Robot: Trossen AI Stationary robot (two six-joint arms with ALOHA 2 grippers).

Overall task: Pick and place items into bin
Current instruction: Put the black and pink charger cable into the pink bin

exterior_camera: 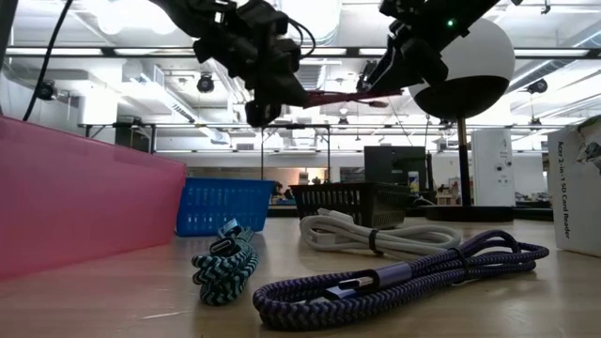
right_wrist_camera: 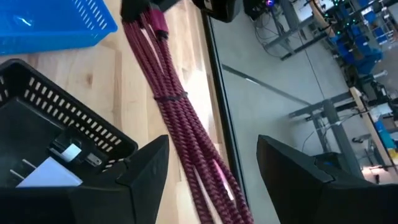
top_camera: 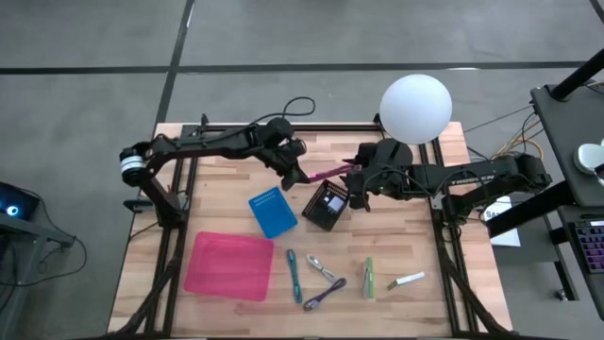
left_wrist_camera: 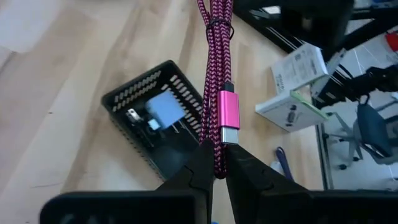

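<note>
— Cable first: what does it look like?
— Magenta braided cable point(left_wrist_camera: 214, 68), folded into a doubled bundle and cinched by a thin dark tie, with a shiny pink metal plug point(left_wrist_camera: 228, 116) at one end. It hangs in the air, stretched between the two grippers.
— Who holds it?
— The left gripper point(left_wrist_camera: 216, 168) is pinched tight on the bundle, the plug just ahead of its fingertips. The right gripper point(right_wrist_camera: 208, 180) stands wide; the cable's other end runs between its dark fingers point(right_wrist_camera: 146, 171), and I cannot tell whether they touch it.
— And below?
— Beneath the left gripper sits a small black slotted basket point(top_camera: 329, 205) with a pale blue charger point(left_wrist_camera: 163, 112) in it. A blue slotted basket point(top_camera: 273, 212) lies beside that, a flat pink tray point(top_camera: 229, 265) farther off. Teal, grey and purple coiled cables point(exterior_camera: 399, 274) rest on the wooden table point(top_camera: 425, 255), well apart from both grippers.
</note>
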